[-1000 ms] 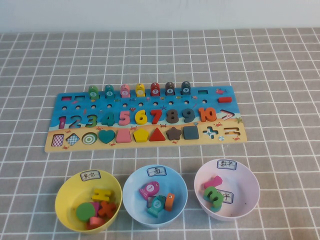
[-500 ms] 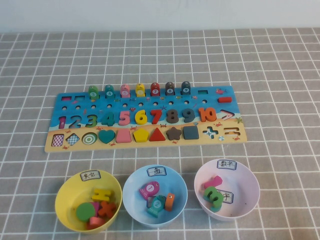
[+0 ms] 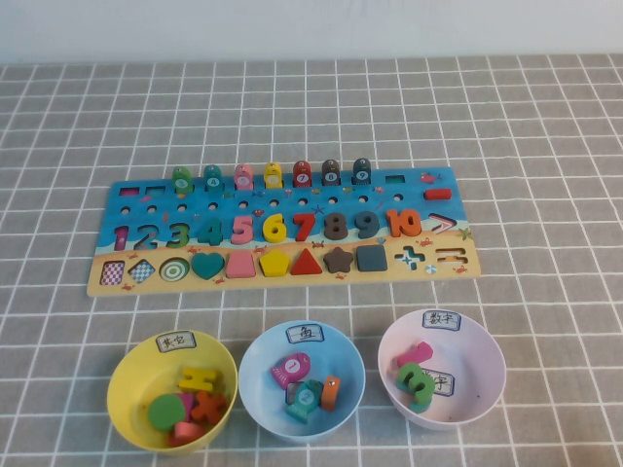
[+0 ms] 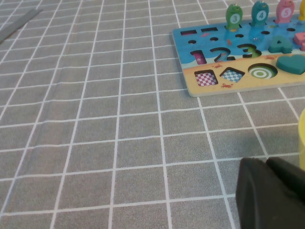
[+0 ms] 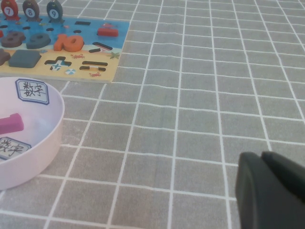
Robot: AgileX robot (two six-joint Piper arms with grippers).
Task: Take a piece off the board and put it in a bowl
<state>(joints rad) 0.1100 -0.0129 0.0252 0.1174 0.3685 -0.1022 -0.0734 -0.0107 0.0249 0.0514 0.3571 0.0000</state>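
Note:
The board (image 3: 146, 199) lies across the middle of the table with its numerals in a row. The piece, a bright-green "3" (image 3: 177, 234), lies in the pink bowl, and the left wrist view shows only its empty slot. The pink bowl (image 3: 479, 387) stands at the front right, holding a pink piece and the "3". Neither arm shows in the high view. My left gripper (image 4: 266, 162) hovers shut over bare cloth left of the board. My right gripper (image 5: 261, 155) is shut over cloth to the right of the pink bowl (image 5: 47, 136).
A yellow bowl (image 3: 131, 365) at the front left and a light-blue bowl (image 3: 263, 365) in the middle each hold several coloured pieces. Fish-shaped pegs (image 3: 273, 176) stand along the board's far edge. A grey checked cloth covers the table.

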